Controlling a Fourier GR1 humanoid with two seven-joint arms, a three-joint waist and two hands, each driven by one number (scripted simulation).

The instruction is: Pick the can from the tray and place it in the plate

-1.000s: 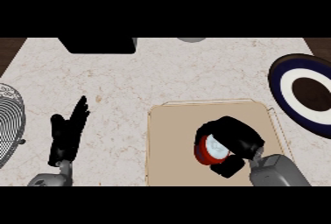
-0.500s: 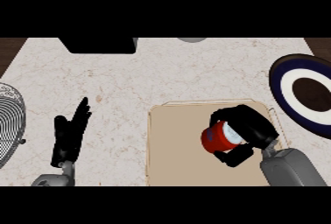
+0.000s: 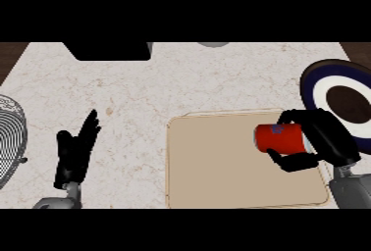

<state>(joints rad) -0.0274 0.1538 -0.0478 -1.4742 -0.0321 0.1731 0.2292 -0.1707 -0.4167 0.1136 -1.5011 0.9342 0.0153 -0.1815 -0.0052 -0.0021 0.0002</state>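
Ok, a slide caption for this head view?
Right hand holds the red can over the tray, near the plate; left hand rests open.

A single head view looks steeply down from above onto the bench (image 3: 181, 83), fairly near, with both forearms entering from the view's lower edge.
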